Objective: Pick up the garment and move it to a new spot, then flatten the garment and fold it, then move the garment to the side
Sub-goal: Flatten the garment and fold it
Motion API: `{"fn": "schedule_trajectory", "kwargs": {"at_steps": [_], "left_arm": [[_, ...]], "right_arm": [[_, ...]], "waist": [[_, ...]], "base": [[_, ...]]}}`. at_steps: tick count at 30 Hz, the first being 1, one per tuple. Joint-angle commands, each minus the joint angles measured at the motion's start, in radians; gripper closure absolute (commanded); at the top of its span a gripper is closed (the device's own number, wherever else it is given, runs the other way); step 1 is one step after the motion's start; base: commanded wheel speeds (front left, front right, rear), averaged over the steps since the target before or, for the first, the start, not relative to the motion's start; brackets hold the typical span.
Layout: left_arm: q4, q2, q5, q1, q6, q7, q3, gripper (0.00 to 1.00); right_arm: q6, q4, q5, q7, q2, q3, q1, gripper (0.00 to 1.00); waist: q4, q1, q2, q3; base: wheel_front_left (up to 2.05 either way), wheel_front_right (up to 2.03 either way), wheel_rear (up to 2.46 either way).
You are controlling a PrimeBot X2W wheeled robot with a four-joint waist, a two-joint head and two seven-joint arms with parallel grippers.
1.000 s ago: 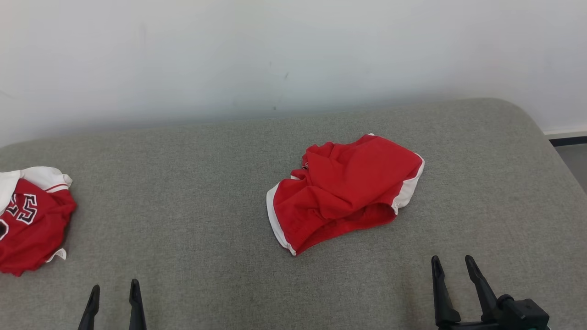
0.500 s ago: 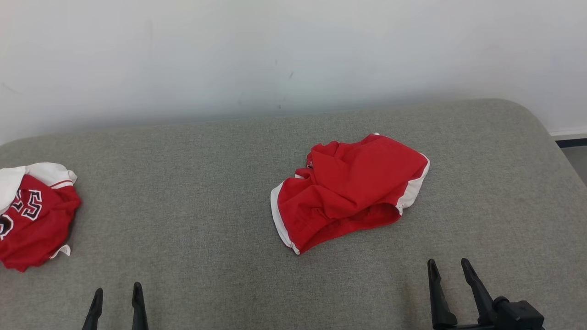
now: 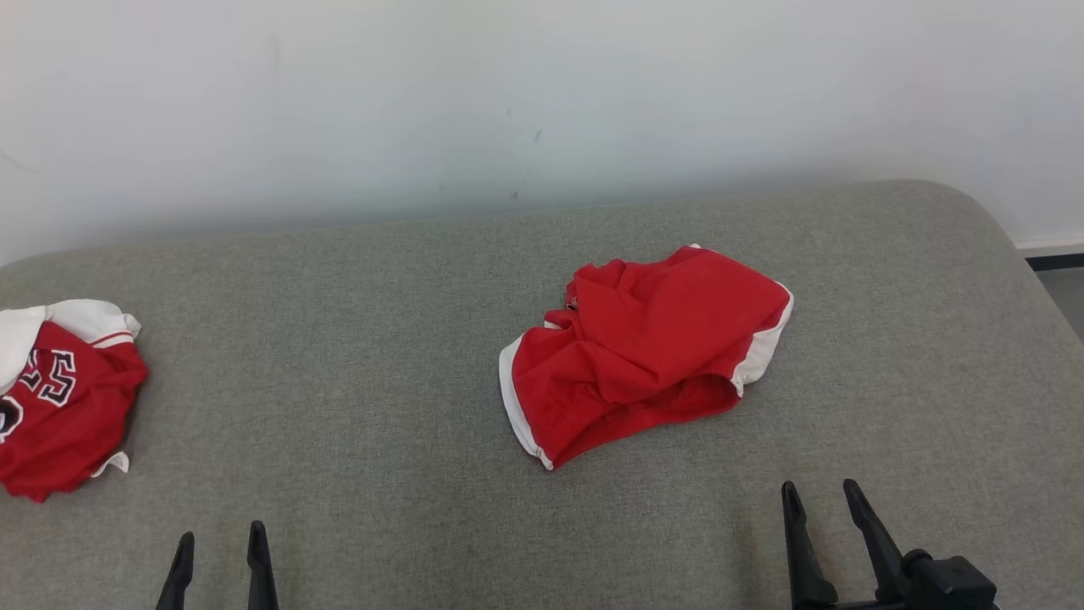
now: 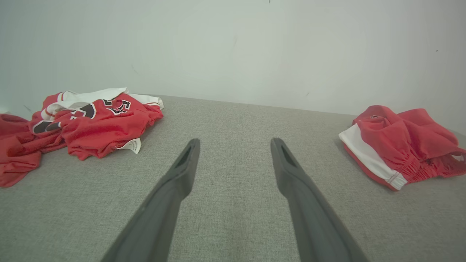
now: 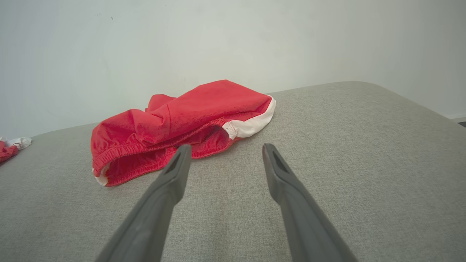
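The garment (image 3: 644, 347) is a crumpled pair of red shorts with white side trim, lying right of centre on the grey cushion (image 3: 356, 364). In the left wrist view the garment (image 4: 400, 142) lies at the far right. The right wrist view has the garment (image 5: 189, 116) just ahead and to the left, its elastic waistband facing the fingers. My left gripper (image 3: 221, 534) is open at the lower left, far from the shorts, and in its own view the left gripper (image 4: 236, 142) holds nothing. My right gripper (image 3: 820, 486), seen from its wrist as the right gripper (image 5: 226, 147), is open and empty, just short of the shorts.
A red and white jersey (image 3: 59, 407) with black numbers lies bunched at the cushion's left end, also seen as the jersey (image 4: 98, 120) from the left wrist. A white wall (image 3: 542, 102) runs behind. The cushion's rounded right edge (image 3: 1012, 246) drops toward the floor.
The head view has shifted slightly, so everything sits a little further right. The right gripper has edged left and lower in view. The shorts have not moved.
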State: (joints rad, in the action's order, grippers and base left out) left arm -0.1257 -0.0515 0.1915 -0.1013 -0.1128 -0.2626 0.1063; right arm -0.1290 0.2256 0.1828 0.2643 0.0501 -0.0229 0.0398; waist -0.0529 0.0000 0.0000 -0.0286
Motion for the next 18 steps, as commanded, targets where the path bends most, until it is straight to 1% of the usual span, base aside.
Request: {"fn": "schedule_trajectory", "kwargs": {"at_steps": [1, 18], "left_arm": [[-0.002, 0.002, 0.010, 0.005, 0.006, -0.003, -0.001, 0.00], [-0.003, 0.002, 0.018, -0.004, 0.017, -0.003, -0.008, 0.00]], "right_arm": [[-0.003, 0.000, -0.001, 0.001, 0.000, -0.002, 0.000, 0.00], [-0.003, 0.005, -0.003, 0.001, 0.000, -0.011, -0.008, 0.00]], "waist": [[0.001, 0.0000, 0.0000, 0.001], [0.000, 0.0000, 0.0000, 0.004]], "base": [[0.00, 0.00, 0.00], [0.00, 0.00, 0.00]]}}
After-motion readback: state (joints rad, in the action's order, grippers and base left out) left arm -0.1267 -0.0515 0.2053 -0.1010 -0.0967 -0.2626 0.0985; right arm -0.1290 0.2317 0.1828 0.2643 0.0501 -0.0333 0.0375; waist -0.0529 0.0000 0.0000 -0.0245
